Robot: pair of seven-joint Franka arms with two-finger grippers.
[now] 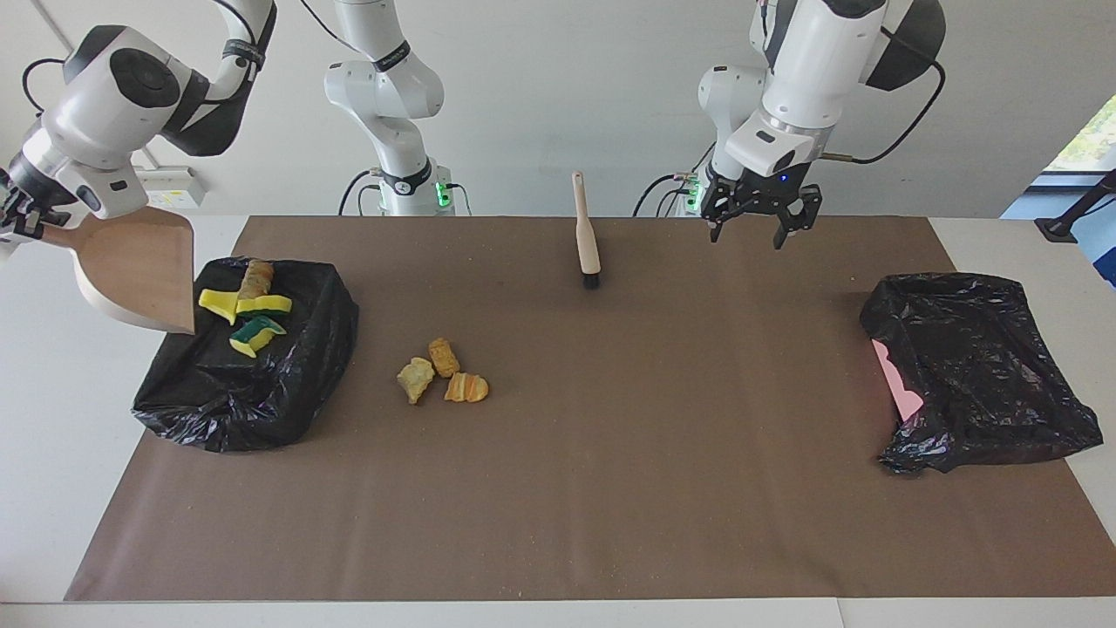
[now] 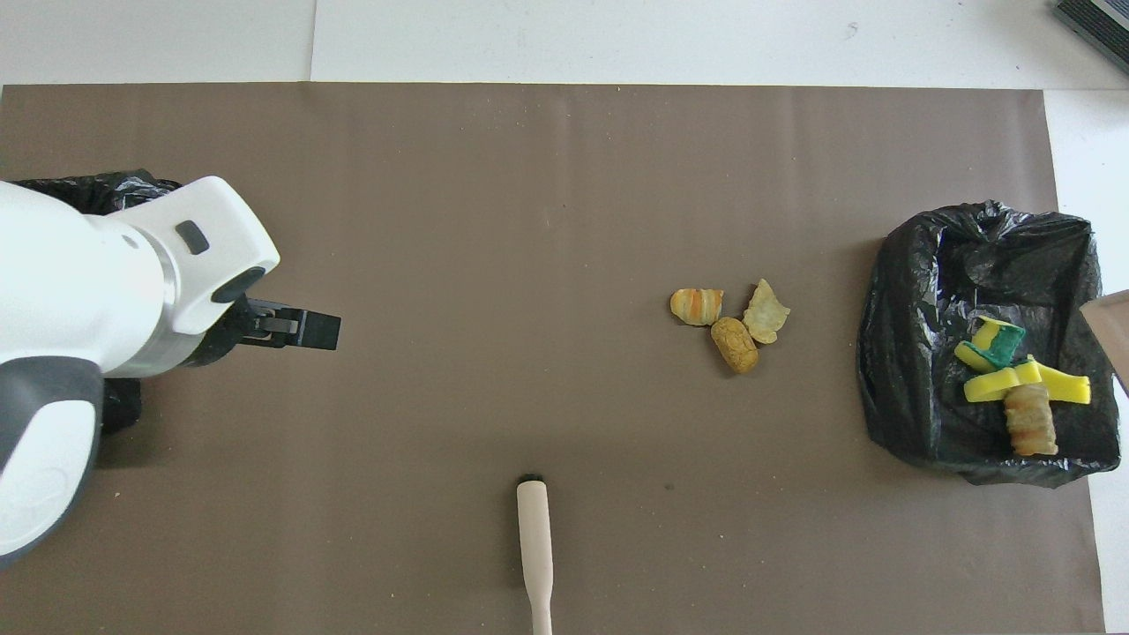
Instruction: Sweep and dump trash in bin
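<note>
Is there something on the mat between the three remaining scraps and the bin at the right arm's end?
Nothing visible: only bare mat lies between the three scraps and the bin.

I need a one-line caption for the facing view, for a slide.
Right tool tips the emptied dustpan over the bin holding four scraps; three scraps and the brush lie on the mat.

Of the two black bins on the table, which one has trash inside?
The black bin at the right arm's end; yellow sponge pieces lie inside it. The other bin shows none.
</note>
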